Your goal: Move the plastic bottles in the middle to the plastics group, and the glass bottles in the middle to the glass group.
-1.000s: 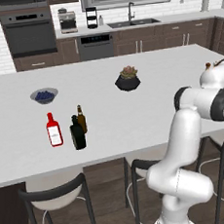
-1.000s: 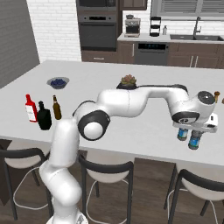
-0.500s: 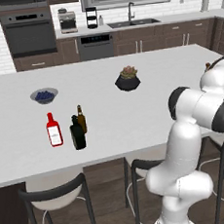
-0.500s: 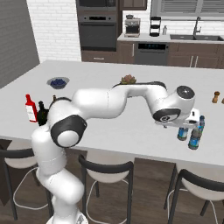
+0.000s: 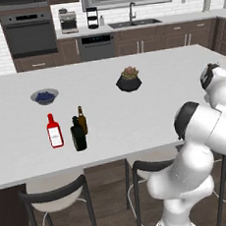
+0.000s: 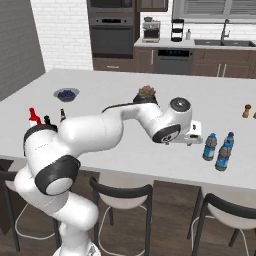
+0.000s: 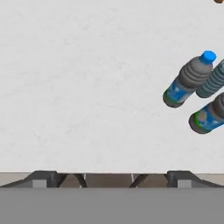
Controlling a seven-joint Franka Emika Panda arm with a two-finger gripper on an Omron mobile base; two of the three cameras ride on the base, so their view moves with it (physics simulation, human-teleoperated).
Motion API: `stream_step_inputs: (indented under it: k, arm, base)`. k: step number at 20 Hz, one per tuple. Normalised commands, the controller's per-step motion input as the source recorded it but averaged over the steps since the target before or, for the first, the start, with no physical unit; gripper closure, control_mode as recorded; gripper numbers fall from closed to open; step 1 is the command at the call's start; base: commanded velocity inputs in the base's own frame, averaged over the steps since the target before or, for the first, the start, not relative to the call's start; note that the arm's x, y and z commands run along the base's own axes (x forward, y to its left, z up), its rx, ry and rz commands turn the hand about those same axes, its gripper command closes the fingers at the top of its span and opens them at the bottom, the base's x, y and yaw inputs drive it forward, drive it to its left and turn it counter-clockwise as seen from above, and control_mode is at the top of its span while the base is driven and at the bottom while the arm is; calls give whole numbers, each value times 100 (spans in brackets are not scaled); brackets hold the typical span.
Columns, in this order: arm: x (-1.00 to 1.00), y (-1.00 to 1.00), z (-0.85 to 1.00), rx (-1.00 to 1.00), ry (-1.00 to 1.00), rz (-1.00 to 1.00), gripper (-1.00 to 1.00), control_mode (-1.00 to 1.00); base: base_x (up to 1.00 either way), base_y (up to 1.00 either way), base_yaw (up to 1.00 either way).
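White stone bench (image 6: 125, 145) fronts dark kitchen cabinets (image 5: 141, 38). Three small clear blue-labelled plastic bottles (image 6: 210, 146) cluster at its right; squat black glass bottle (image 5: 78, 135) stands beside red bottle (image 5: 53, 131). Pincer (image 7: 109, 177) spread, empty.

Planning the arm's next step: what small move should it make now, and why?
Probably pull the open gripper back clear: three water bottles stand together, the black bottle stands beside the red bottle and brown bottle, so sorting looks done.

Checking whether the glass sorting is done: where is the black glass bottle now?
In the left base view the black glass bottle stands at the counter's left, near its front edge, right beside the slim brown bottle and right of the red bottle.
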Motion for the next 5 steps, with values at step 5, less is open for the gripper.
stream_step_inputs:
  k: [5]
  arm:
    - [-9,31,42,0,1,6,-100,-100]
  base:
    - [0,0,0]
